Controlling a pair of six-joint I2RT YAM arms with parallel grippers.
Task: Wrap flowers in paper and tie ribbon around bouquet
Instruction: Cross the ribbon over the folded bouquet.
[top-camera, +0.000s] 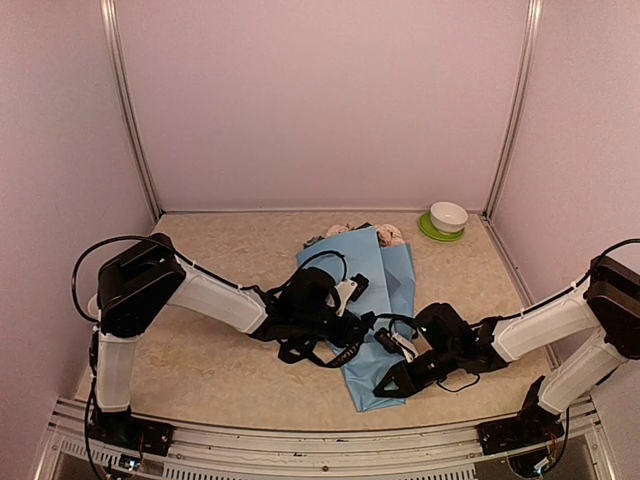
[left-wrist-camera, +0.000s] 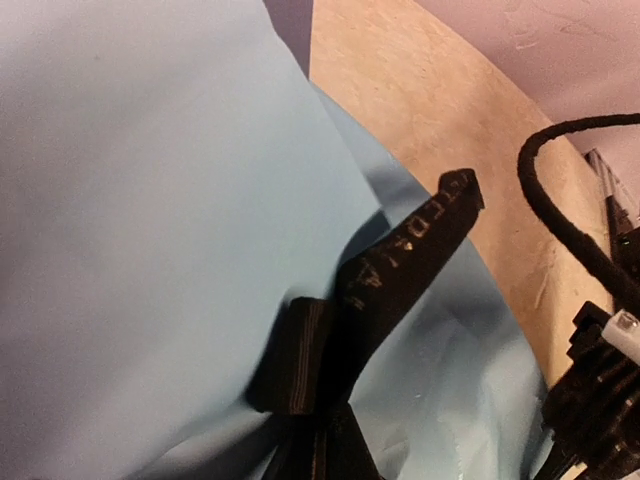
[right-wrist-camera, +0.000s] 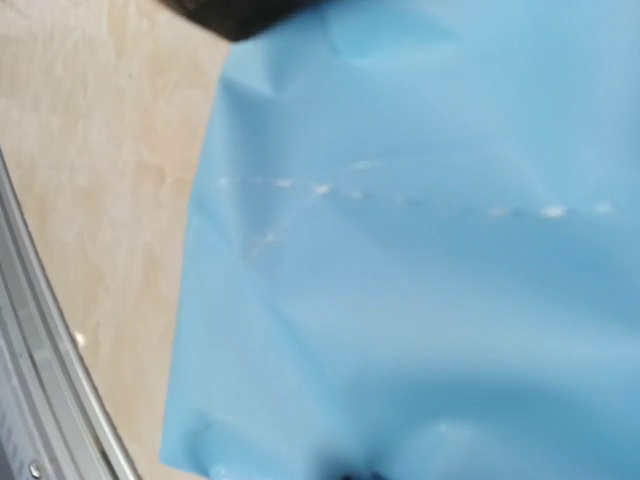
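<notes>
1. We see the light blue paper sheet (top-camera: 385, 275) on the beige counter (top-camera: 220, 370), with pink flowers (top-camera: 388, 236) at its far end.
2. Left end effector (top-camera: 345, 325): closed, against the sheet's left side.
3. Right end effector (top-camera: 395, 383): at the sheet's near end; nearly closed.

The paper (top-camera: 385, 285) under both sets of jaws is plain light blue, with a faint line of whitish glints ahead of the right jaws. The ribbon (left-wrist-camera: 400, 265) rising from the left jaws is black with dull pale lettering. Beyond the jaws the flowers (top-camera: 390, 236) show pale pink. The table (top-camera: 220, 360) is beige and mottled. Far past the right jaws, a white bowl (top-camera: 449, 215) sits on a green plate (top-camera: 432, 232). The walls (top-camera: 320, 100) are pale pink.
</notes>
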